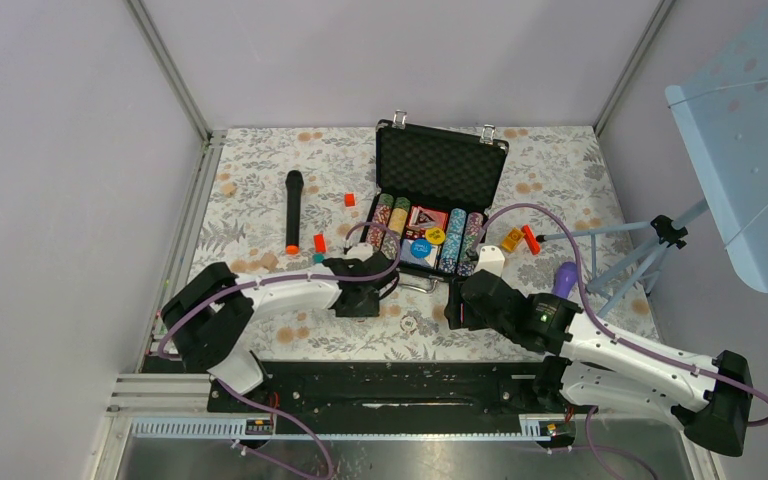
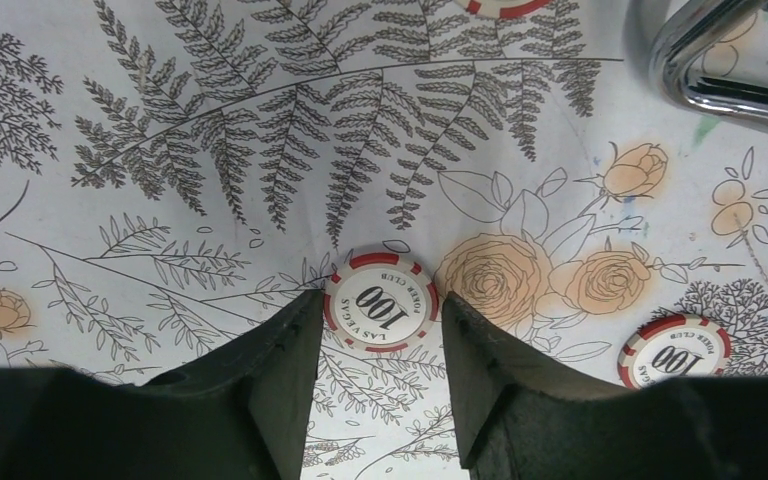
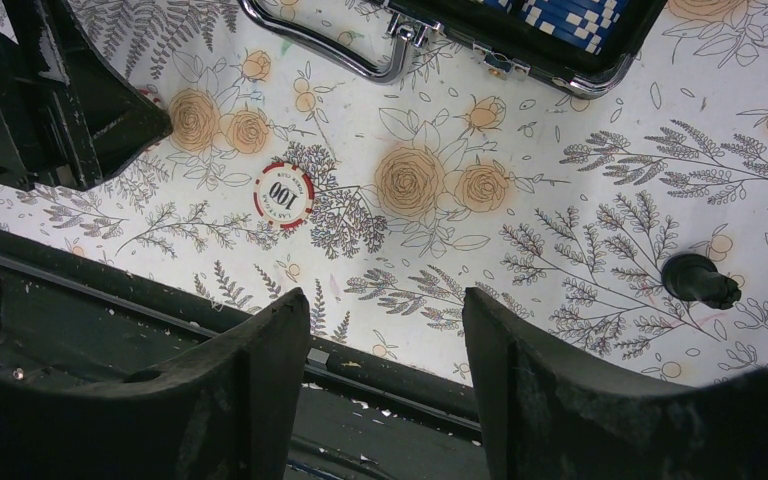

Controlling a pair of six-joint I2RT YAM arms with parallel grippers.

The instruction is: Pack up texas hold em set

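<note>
The black briefcase (image 1: 440, 165) stands open at the back of the table, its lid up and rows of striped chips (image 1: 390, 225), cards and round buttons in its base. On the flowered cloth lies a red-and-white "100" poker chip (image 2: 380, 300), flat between the fingertips of my left gripper (image 2: 382, 306). The jaws stand just wider than the chip, and the left finger is almost at its rim. Another such chip (image 2: 673, 350) lies to the right. My right gripper (image 3: 388, 300) hangs open and empty over the table's near edge, with a chip (image 3: 283, 195) ahead of it.
The briefcase's chrome handle (image 2: 720, 80) lies close ahead of the left gripper. A black microphone (image 1: 293, 210) and small red blocks (image 1: 319, 242) sit left of the case. Small orange and red pieces (image 1: 520, 238), a purple object (image 1: 566, 278) and a tripod (image 1: 650, 250) are on the right.
</note>
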